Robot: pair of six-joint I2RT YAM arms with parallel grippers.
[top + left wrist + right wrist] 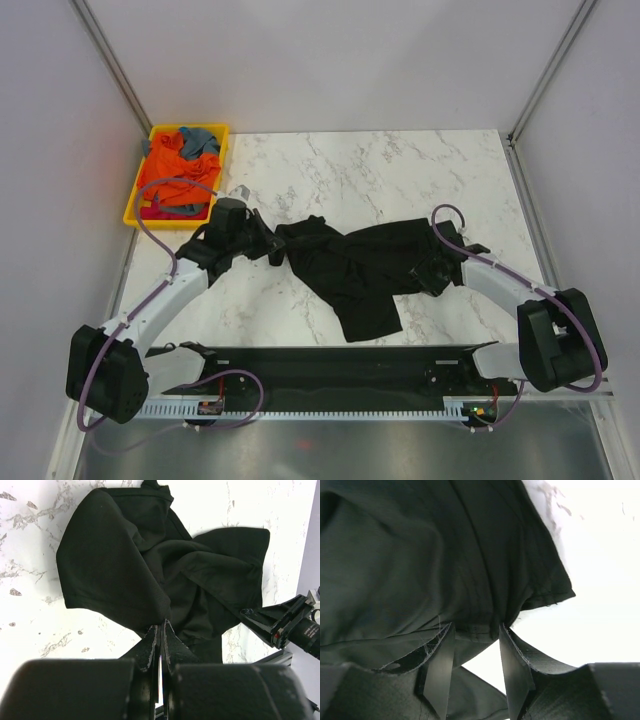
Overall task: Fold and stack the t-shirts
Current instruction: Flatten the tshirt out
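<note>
While the left gripper (262, 241) is clenched on a bunched edge of the black t-shirt (350, 265), which lies crumpled mid-table, the right gripper (434, 266) at three o'clock straddles its hem, jaws apart. An orange t-shirt (178, 170) and a grey-blue t-shirt (202, 138) fill the yellow tray (131, 208) at ten o'clock.

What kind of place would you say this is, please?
Probably a robotics lab test cell: plain white partition walls enclose a marble-patterned table, with the left arm and right arm bolted at its near edge.
</note>
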